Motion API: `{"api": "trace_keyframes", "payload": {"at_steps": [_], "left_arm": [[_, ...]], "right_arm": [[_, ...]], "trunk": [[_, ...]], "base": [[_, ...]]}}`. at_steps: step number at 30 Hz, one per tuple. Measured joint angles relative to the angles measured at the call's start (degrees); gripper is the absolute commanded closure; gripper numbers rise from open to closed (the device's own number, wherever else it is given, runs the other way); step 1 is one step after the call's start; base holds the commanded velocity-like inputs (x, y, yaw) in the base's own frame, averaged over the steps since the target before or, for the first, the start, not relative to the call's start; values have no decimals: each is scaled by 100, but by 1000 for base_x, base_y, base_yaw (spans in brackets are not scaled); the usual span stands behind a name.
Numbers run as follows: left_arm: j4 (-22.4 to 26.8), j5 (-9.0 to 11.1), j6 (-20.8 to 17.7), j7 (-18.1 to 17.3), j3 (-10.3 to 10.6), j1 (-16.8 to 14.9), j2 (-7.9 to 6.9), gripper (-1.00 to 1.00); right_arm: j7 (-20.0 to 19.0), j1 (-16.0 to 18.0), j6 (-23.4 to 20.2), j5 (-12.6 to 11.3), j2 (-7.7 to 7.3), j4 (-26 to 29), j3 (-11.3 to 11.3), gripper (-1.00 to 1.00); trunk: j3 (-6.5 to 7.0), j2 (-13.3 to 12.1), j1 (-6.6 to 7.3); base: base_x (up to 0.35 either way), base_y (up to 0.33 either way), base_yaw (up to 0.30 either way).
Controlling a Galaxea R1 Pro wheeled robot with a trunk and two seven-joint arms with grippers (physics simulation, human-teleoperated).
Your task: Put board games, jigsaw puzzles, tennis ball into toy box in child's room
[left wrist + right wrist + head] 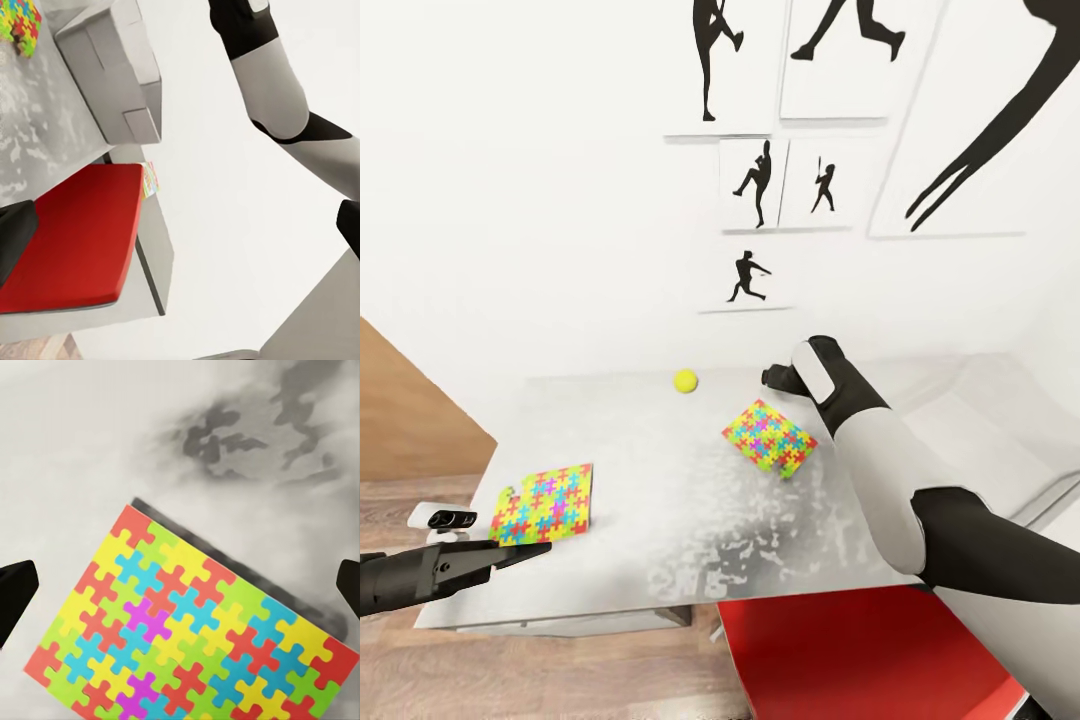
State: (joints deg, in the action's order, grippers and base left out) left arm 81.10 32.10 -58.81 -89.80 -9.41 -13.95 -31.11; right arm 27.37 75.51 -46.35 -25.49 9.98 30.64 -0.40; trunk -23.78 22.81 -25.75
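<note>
Jigsaw puzzle (191, 634) lies flat on the counter (660, 480); right hand (180, 585) hovers above it, fingers spread wide; left hand's (525, 553) state unclear.

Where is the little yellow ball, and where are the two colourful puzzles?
tennis ball (685, 380): head view, middle of the ball.
puzzle by the right arm (769, 438): head view, middle of the slab.
puzzle near the left gripper (548, 502): head view, middle of the slab.

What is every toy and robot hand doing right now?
Near jigsaw puzzle: lying flat at the table's edge.
Far jigsaw puzzle: lying flat under the right gripper.
Tennis ball: resting on the table, untouched.
Right gripper: open, holding nothing.
Left gripper: beside the near puzzle; can't tell if open.
Toy box: on the table.
</note>
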Motion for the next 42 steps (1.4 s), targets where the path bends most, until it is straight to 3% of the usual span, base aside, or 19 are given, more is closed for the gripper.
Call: {"api": "trace_keyframes", "payload": {"at_steps": [42], "left_arm": [[0,-3,5,0,5,0,2,-100]], "right_arm": [[0,2,-2,18,0,8,-1,-100]], "trunk": [[-389,0,0]], "base": [[0,65,0]]}}
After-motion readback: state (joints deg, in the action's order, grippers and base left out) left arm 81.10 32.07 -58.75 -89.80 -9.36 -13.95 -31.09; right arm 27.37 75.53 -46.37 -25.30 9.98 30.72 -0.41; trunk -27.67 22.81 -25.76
